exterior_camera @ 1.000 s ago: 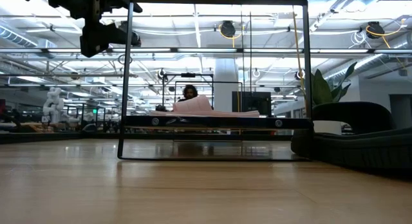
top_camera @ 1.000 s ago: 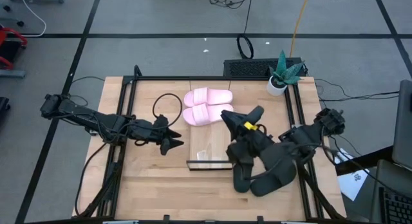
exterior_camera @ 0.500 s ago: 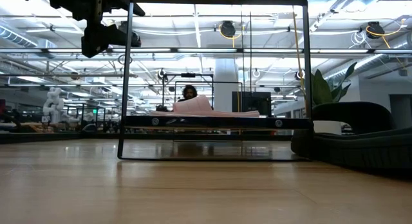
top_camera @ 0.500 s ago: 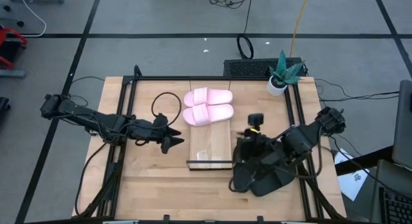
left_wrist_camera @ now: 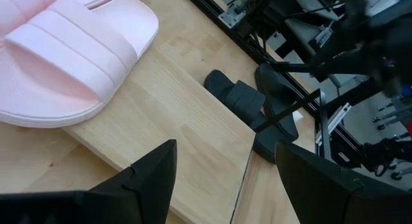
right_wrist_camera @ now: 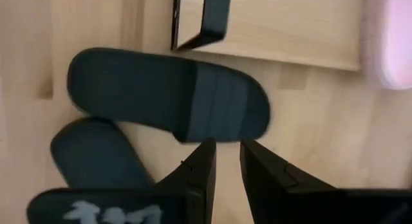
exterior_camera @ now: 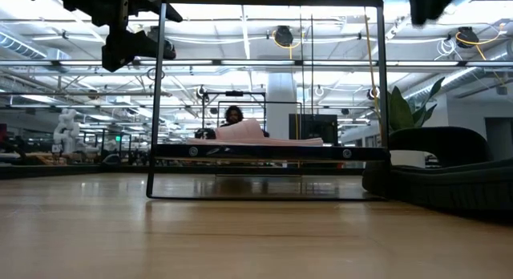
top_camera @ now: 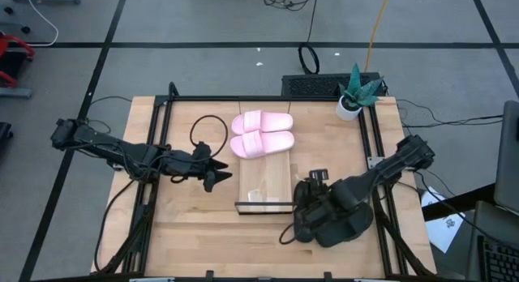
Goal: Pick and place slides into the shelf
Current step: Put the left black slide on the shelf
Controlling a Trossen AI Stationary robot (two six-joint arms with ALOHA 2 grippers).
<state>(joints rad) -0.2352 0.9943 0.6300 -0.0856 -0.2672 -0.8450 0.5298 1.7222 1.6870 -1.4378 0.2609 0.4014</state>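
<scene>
Two light pink slides [top_camera: 261, 134] lie side by side, soles down, on the far part of the shelf [top_camera: 263, 191], a run of light planks with black wire ends. Two black slides [top_camera: 328, 224] lie on the table to the right of the shelf's near end, one partly on the other [right_wrist_camera: 167, 95]. My right gripper [right_wrist_camera: 228, 153] hangs above them, pointing down; its fingers stand a narrow gap apart with nothing between them. My left gripper [left_wrist_camera: 225, 185] waits open, left of the shelf [top_camera: 215, 177], clear of everything.
A potted plant [top_camera: 357, 91] stands at the table's far right corner. A black cable loop [top_camera: 207, 132] lies left of the pink slides. Black frame rails [top_camera: 158, 168] run along the table's sides. Bare planks show on the shelf's near half [left_wrist_camera: 187, 127].
My right gripper has come down and toward the table's near edge, from beside the shelf's middle to above the black slides. It has tipped from about level to pointing down, and its wrist has rolled. The slides have not moved.
</scene>
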